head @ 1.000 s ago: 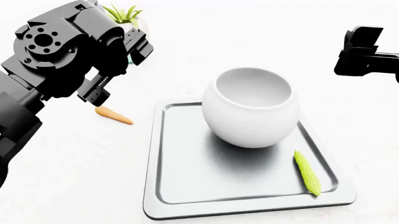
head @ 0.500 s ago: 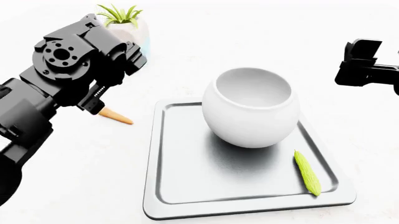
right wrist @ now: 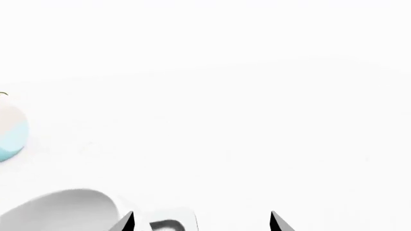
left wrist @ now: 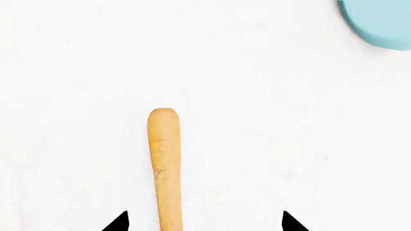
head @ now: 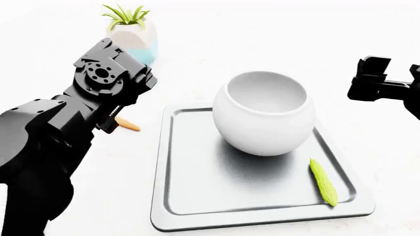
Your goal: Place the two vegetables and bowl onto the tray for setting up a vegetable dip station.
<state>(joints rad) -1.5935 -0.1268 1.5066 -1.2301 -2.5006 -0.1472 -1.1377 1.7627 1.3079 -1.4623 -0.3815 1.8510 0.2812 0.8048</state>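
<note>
The white bowl point(head: 264, 112) stands on the silver tray point(head: 196, 196). A yellow-green cucumber piece point(head: 323, 182) lies on the tray near its front right rim. Left of the tray the orange carrot point(head: 131, 126) lies on the table, partly hidden in the head view by my left gripper point(head: 111, 122). In the left wrist view the carrot point(left wrist: 163, 163) runs between the fingertips of my left gripper point(left wrist: 204, 222), which is open and hangs above it, apart. My right gripper point(head: 387, 73) hovers open and empty, high to the right of the bowl point(right wrist: 57, 211) and tray corner point(right wrist: 173, 219).
A white-and-blue pot with a green plant point(head: 133, 37) stands at the back left, beyond the carrot; its blue base point(left wrist: 378, 21) shows in the left wrist view, and the pot point(right wrist: 9, 132) in the right wrist view. All rests on a white tabletop point(head: 78, 196).
My left arm has swung down and right over the carrot, now covering its left end. The right gripper has drifted slightly left. Bowl, tray and cucumber have not moved.
</note>
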